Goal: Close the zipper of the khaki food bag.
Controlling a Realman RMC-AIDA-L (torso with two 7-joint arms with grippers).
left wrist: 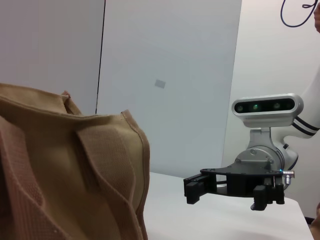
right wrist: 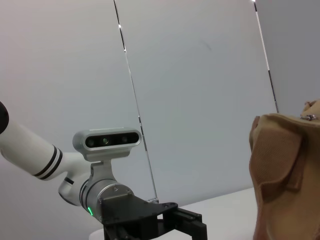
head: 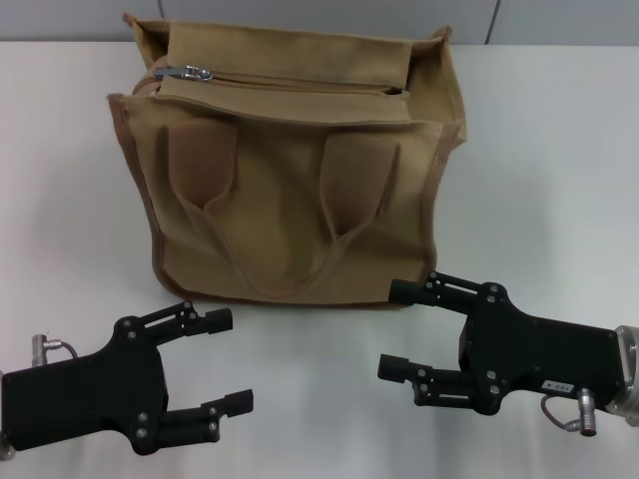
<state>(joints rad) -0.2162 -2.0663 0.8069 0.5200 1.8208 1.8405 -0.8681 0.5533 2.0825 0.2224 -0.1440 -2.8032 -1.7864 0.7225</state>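
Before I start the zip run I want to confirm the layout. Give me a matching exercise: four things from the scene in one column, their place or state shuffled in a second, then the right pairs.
Things:
1. zipper pull tab
2. left hand
3. right hand
4. khaki food bag

Places or states:
A. open, on the table before the bag's right front corner
B. at the left end of the bag's top
C. upright on the white table, handles hanging down its front
D. open, on the table before the bag's left front corner

Pairs: 1-B, 2-D, 3-A, 4-C
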